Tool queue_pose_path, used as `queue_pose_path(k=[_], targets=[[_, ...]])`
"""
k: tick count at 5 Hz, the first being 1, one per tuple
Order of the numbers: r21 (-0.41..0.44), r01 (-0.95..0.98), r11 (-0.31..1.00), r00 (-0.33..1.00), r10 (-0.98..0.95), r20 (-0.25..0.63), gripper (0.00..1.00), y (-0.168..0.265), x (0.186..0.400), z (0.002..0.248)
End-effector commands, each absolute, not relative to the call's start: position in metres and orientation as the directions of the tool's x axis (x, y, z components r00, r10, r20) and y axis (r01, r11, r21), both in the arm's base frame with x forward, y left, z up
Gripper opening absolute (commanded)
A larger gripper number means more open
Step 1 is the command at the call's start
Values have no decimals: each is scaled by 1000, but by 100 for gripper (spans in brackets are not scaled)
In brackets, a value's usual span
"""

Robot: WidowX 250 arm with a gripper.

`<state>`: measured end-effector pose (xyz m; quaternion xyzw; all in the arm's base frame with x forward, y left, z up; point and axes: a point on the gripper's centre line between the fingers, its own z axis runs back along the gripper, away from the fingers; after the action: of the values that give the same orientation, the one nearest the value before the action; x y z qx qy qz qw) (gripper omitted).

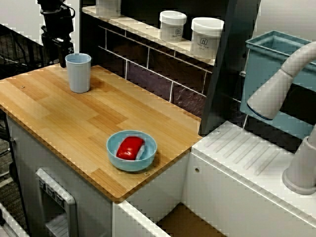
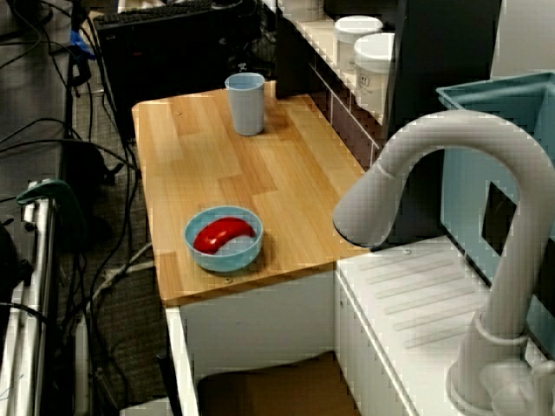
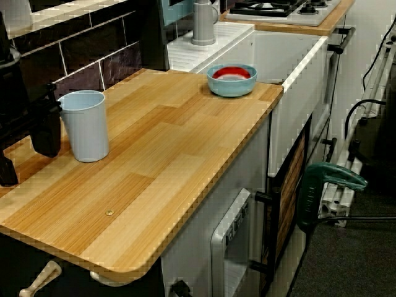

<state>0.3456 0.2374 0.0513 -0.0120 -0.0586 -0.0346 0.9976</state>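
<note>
A blue bowl (image 1: 129, 166) holding a red object (image 1: 130, 147) sits at the surface's (image 1: 74, 118) 5 o'clock edge. Farther, at 11 o'clock, the pale blue cup (image 1: 78, 72) stands upright. Just beyond, at its 10 o'clock, the hand (image 3: 26, 162) hangs, fingers spread, gripping nothing

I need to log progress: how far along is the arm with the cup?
Looks done: the red object lies in the bowl. In hand: nothing; the gripper is open, close beside the cup. Probably left: any grasp of the cup, which stands upright and ungripped.
</note>
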Motion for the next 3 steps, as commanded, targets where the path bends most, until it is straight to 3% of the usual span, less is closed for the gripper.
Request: queue_pose_path(k=[1,3], targets=[[-15,111,994,986,-109,126,100,224,337,58],[-33,187,982,975,-181,128,100,182,332,71]])
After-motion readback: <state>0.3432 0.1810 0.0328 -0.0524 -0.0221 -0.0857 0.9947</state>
